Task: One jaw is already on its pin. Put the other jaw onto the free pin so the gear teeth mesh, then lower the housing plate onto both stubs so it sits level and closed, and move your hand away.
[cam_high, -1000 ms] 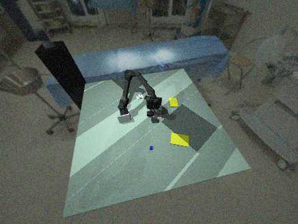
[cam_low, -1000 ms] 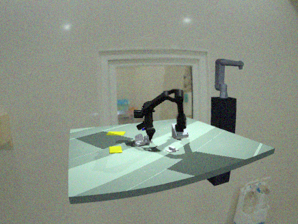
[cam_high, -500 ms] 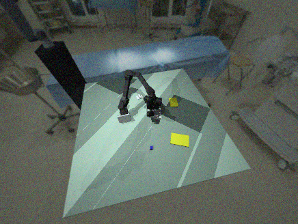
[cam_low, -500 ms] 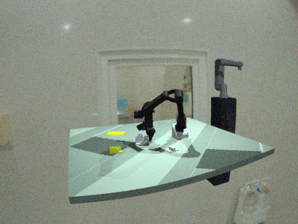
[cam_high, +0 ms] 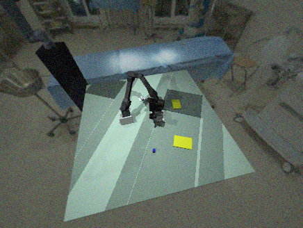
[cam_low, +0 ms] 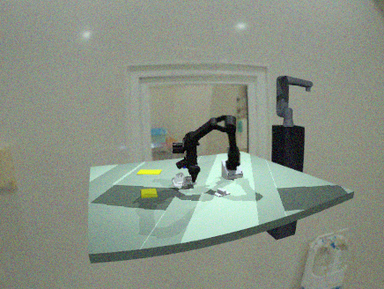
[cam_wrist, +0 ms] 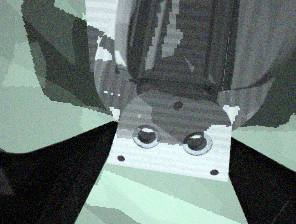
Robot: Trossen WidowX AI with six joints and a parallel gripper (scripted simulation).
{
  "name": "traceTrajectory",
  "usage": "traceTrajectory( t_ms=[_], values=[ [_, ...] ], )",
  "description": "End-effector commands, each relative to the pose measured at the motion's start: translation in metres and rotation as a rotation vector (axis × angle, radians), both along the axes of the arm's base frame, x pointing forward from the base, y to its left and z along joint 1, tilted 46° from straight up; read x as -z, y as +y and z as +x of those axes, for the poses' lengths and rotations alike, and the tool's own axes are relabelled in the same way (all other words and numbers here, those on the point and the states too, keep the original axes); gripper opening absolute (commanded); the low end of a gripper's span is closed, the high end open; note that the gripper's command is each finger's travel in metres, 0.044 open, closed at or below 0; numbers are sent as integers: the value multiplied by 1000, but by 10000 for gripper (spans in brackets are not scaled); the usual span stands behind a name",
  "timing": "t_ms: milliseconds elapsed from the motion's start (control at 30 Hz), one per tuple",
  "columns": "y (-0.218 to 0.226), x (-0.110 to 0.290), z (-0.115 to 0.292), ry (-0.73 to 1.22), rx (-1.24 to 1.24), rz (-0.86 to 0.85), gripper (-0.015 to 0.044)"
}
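Note:
The housing plate point(cam_wrist: 170, 164) is a pale plate with two large ringed holes and small dark dots, seen in the wrist view. My gripper point(cam_high: 159, 124) point(cam_low: 194, 181) point(cam_wrist: 168, 133) is shut on it, one black finger at each side edge. The grey gripper-like assembly point(cam_low: 180, 180) point(cam_wrist: 180, 55) stands under and beside my fingers; in the wrist view it runs up from the plate's rounded edge. Something dark with a light edge shows in each hole. I cannot tell whether the stubs pass through, whether the plate is level, or how the jaws and gear teeth sit.
A small white part point(cam_high: 142, 99) point(cam_low: 222, 193) lies on the table between the assembly and the arm's base. One yellow block point(cam_high: 176, 103) point(cam_low: 149, 193) and another yellow block point(cam_high: 183, 142) point(cam_low: 150, 172) lie nearby. A small blue cube point(cam_high: 153, 150) lies on the table. A black pedestal point(cam_high: 64, 69) point(cam_low: 288, 145) stands beyond the edge.

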State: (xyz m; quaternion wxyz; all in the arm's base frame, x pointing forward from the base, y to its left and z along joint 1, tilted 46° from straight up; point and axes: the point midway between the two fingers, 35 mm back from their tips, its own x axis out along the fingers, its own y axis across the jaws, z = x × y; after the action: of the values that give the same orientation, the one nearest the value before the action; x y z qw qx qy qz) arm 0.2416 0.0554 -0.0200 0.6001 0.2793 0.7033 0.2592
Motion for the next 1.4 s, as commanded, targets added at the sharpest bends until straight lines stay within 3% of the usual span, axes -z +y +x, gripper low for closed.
traceTrajectory(
  t_ms=[0,1367],
  values=[
    [1,0,0,3,4,2,351],
    [6,5,-1,3,4,3,351]
  ],
)
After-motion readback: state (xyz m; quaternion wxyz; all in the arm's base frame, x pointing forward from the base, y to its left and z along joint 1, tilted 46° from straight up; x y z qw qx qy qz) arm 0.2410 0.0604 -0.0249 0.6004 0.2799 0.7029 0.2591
